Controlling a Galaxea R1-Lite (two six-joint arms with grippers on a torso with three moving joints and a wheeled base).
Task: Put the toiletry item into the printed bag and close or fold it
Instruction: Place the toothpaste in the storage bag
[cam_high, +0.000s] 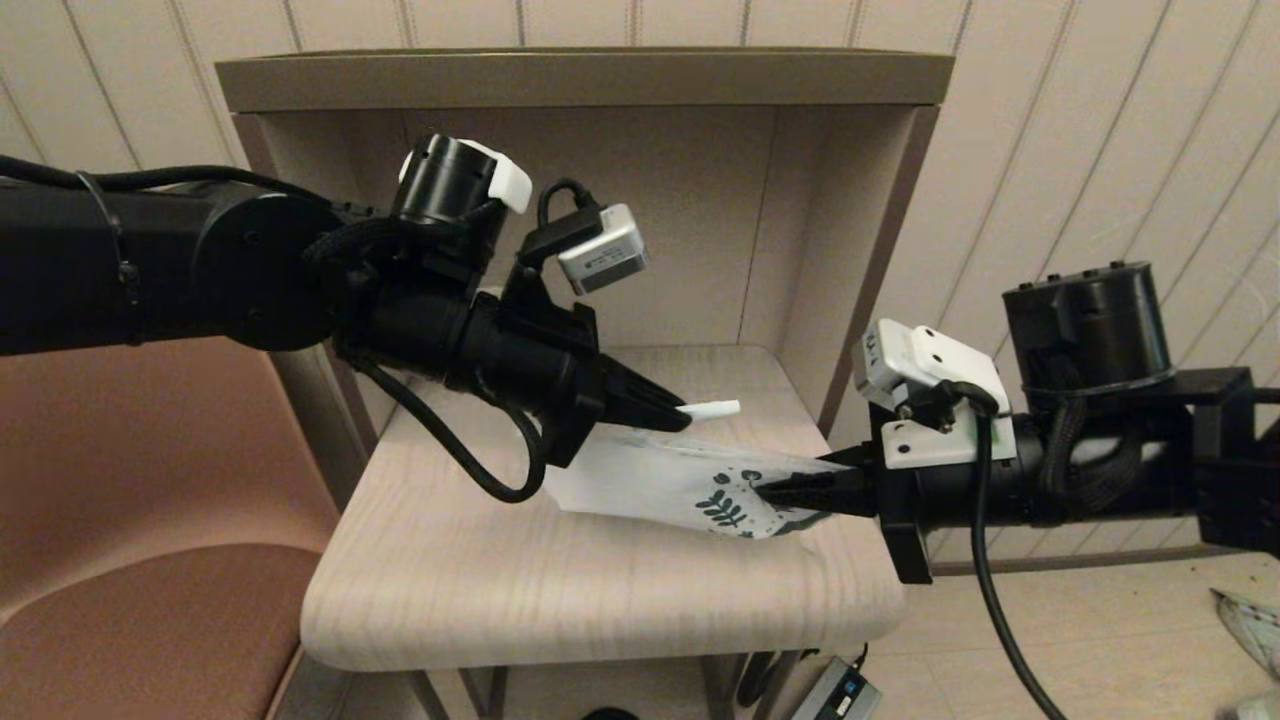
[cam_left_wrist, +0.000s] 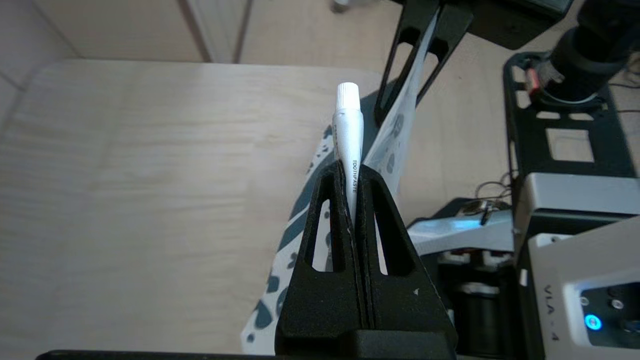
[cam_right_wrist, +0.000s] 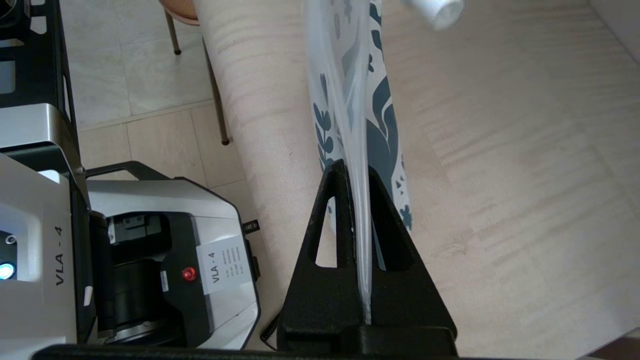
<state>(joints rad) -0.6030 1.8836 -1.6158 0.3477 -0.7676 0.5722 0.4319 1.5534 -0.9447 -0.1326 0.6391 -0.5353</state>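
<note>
Left gripper (cam_high: 672, 413) clamped on tube (cam_high: 712, 409), fingers pinching crimped tail end so cap end sticks out free toward robot's right. Probably held that way so cap goes into bag first w/o fingers fouling the mouth. "TOOTHPASTE" readable along tube in left wrist view.

Right gripper (cam_high: 775, 492) closed on printed end of bag (cam_high: 660, 482), thin film sandwiched between fingers, edge-on in right wrist view. Bag lifted at that end, leaf print next to fingers, plain white end trailing back toward left arm and drooping onto wooden tabletop (cam_high: 560, 590). Lifting one edge likely meant to let the mouth sag open, but can't tell from these views whether mouth actually gapes.

Tube hovering just above bag, not in it yet, not touching it as far as visible. Cap end also seen near upper edge of right wrist view, above the film.

Step in hand: lining up tube w/ bag opening. Insertion not done, fold/close not started, so task maybe under halfway.

Risk: film thin + crinkly, layers may cling together; tube could skid over outside instead of going in.

Shelf unit (cam_high: 590, 85) behind tabletop.
</note>
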